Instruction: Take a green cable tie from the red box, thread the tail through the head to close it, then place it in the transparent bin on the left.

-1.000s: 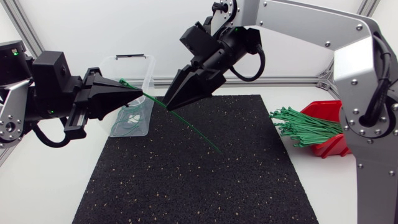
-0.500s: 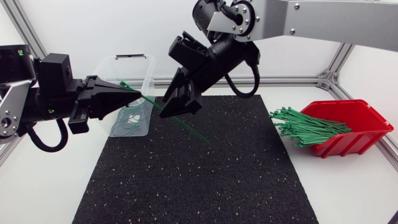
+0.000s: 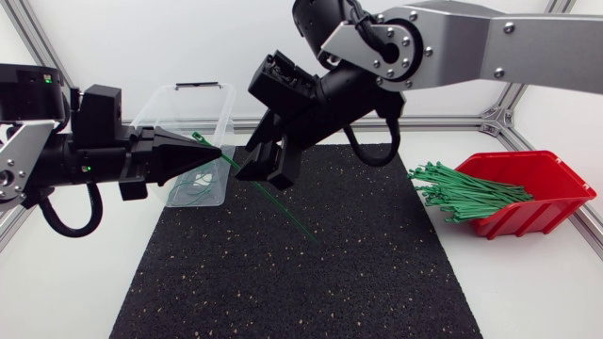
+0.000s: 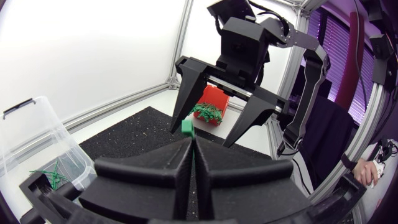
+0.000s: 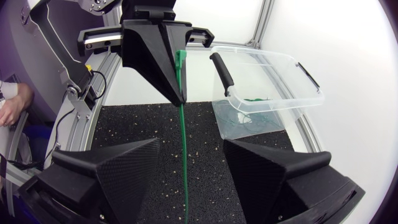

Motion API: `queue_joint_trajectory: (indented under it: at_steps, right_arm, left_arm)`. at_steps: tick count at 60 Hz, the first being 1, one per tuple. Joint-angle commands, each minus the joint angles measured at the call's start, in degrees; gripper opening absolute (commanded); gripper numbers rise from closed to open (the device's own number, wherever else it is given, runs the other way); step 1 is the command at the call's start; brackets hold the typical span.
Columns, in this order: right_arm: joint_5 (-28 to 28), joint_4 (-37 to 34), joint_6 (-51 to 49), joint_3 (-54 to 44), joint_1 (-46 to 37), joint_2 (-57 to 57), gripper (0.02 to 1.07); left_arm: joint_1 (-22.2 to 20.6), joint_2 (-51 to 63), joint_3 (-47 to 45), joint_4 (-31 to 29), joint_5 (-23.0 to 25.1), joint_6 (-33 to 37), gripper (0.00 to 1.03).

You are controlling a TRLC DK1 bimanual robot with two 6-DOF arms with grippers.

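Note:
My left gripper [image 3: 217,153] is shut on a green cable tie [image 3: 283,205] close to its head [image 4: 186,127], which sticks out just past the fingertips. The strap slants down over the black mat [image 3: 377,282]. My right gripper [image 3: 259,176] hangs open right in front of the left one, its fingers [image 4: 181,93] either side of the strap without touching it. In the right wrist view the strap [image 5: 183,155] runs between my open right gripper [image 5: 191,144] from the left gripper [image 5: 155,56]. The transparent bin [image 3: 188,104] stands behind the left gripper. The red box [image 3: 537,202] is at the right.
A bundle of loose green ties [image 3: 462,193] spills out of the red box towards the mat. Some closed ties [image 3: 196,179] lie in the bin. Aluminium frame posts stand along the table's back edge and corners.
The right gripper has swung left and lower, closer to the left gripper's tips and around the strap. The left gripper has pushed a little to the right, still holding the tie.

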Motion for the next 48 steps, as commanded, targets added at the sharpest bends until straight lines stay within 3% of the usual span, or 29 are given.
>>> queue_joint_trajectory:
  at_steps: [1,12,18,27,48]
  right_arm:
    - [2.1,1.9,2.3,-2.3,1.7,-0.9,0.74]
    - [8.1,7.6,4.8,-6.4,4.7,-2.9,0.44]
    - [8.9,8.2,5.2,-7.3,5.1,-3.0,0.42]
    - [11.2,8.6,6.5,-8.3,5.3,-3.9,0.29]
    - [12.2,9.1,8.5,-10.1,6.1,-4.8,0.25]
  left_arm:
    - [-0.7,-1.9,1.8,-0.9,-0.5,0.7,0.03]
    - [-0.7,-2.5,1.6,-1.7,-1.5,0.6,0.03]
    - [-0.7,-2.7,1.6,-1.7,-1.6,0.4,0.03]
    - [-0.6,-2.7,1.9,-1.6,-2.3,0.1,0.03]
    - [-0.8,-2.9,3.2,-1.1,-3.7,-1.9,0.03]
